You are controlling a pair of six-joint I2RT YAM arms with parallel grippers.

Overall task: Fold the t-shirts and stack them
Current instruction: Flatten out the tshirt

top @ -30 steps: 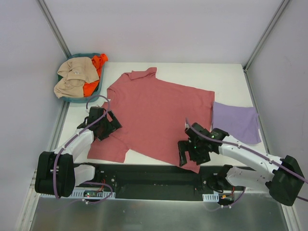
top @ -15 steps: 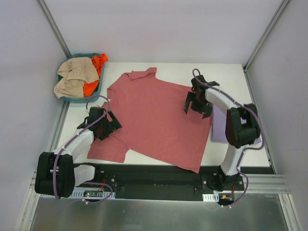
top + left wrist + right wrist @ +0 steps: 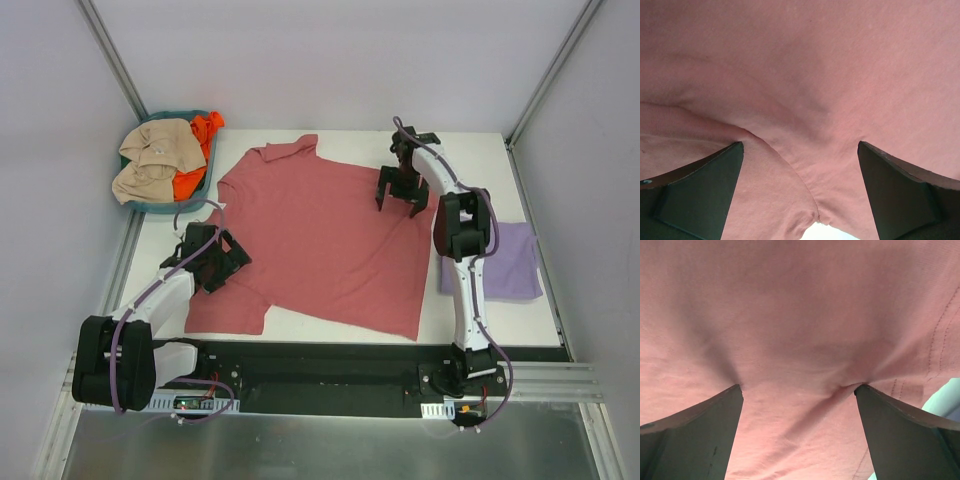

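lying beneath left gripper [image 3: 218,259] and right gripper [image 3: 402,193] — red t-shirt [image 3: 320,245]

My white table [image 3: 500,170] stands boxed in by plain pale walls [image 3: 330,60], evenly lit, with aluminium struts [image 3: 113,60] at the far corners and a brushed metal sheet [image 3: 330,445] nearest me.

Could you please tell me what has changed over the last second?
The right gripper swung from the near hem of the red t-shirt to its far hem corner, jaws open on the cloth; the shirt's near corner shifted slightly. The left gripper, lavender t-shirt and basket stayed put.
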